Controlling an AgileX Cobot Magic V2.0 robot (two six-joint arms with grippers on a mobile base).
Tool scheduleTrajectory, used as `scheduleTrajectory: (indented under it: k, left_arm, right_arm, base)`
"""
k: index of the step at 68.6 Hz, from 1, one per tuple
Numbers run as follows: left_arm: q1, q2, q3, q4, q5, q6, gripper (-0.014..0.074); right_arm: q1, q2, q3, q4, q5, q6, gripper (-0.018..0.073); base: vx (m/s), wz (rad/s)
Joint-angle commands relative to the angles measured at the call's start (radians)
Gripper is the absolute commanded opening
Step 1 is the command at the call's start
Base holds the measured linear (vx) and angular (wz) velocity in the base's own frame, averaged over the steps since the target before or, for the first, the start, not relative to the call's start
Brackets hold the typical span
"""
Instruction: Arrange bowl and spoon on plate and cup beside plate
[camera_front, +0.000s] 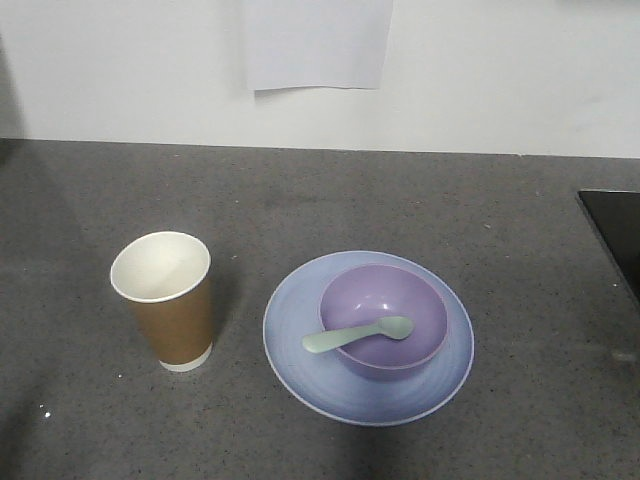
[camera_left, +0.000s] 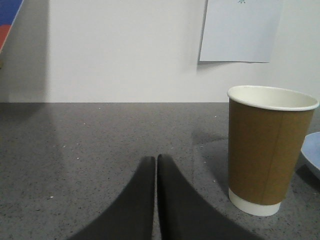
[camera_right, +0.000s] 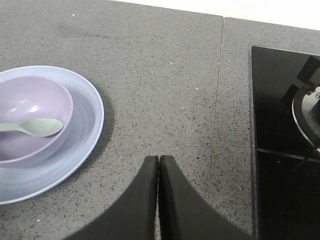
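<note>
- judging from how things lie, the arranging looks done: the small round lavender plastic bowl (camera_front: 383, 320) sits inside the round shallow pale blue plate (camera_front: 300, 360), and the short mint-green plastic spoon (camera_front: 358, 335) rests with its oval head in the bowl and its handle over the bowl's rim toward the cup side
- the tall brown paper cup (camera_front: 170, 305) stands upright on the dark speckled grey counter (camera_front: 400, 200), just beside the plate but apart from it
- the left gripper (camera_left: 156, 165) has its black fingers pressed together on nothing, low over bare counter beside the cup
- the right gripper (camera_right: 158, 165) is likewise closed and empty, off to the plate's side, between it and the black glass hob (camera_right: 280, 125)
- no further placing seems needed; the next move is probably only a clean retreat, lifting both arms away without nudging the light cup
- open counter stretches back to the white wall (camera_front: 500, 70); the hob edge limits room on one side
</note>
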Motion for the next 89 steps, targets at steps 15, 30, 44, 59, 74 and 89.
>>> scheduleTrajectory:
  k: [15, 30, 44, 59, 74, 89]
  left_arm:
    - [0.003, -0.015, -0.017, 0.0, -0.078, -0.005, -0.0006]
    - [0.003, -0.015, -0.017, 0.0, -0.078, -0.005, -0.0006]
    - [0.003, -0.015, -0.017, 0.0, -0.078, -0.005, -0.0006]
    - [0.003, -0.015, -0.017, 0.0, -0.078, -0.005, -0.0006]
    - [0.003, -0.015, -0.017, 0.0, -0.078, -0.005, -0.0006]
    - [0.003, -0.015, -0.017, 0.0, -0.078, -0.005, -0.0006]
  right_arm:
    - [-0.003, 0.004, -0.024, -0.018, -0.051, -0.004, -0.0011]
    - [-0.003, 0.004, -0.024, -0.018, -0.049, -0.004, -0.0011]
    - [-0.003, -0.047, -0.024, -0.018, -0.053, -0.012, -0.0011]
    - [-0.003, -0.13, -0.023, -0.019, -0.053, -0.028, -0.0011]
    - [-0.097, -0.231, 0.13, 0.019, -0.223, -0.088, -0.0011]
    - [-0.182, -0.369, 0.359, 0.109, -0.439, -0.125, -0.0011]
  base:
    - [0.0, 0.0]
    - [0.0, 0.0]
    - [0.0, 0.0]
    - [0.0, 0.0]
    - [0.0, 0.0]
    - [0.0, 0.0]
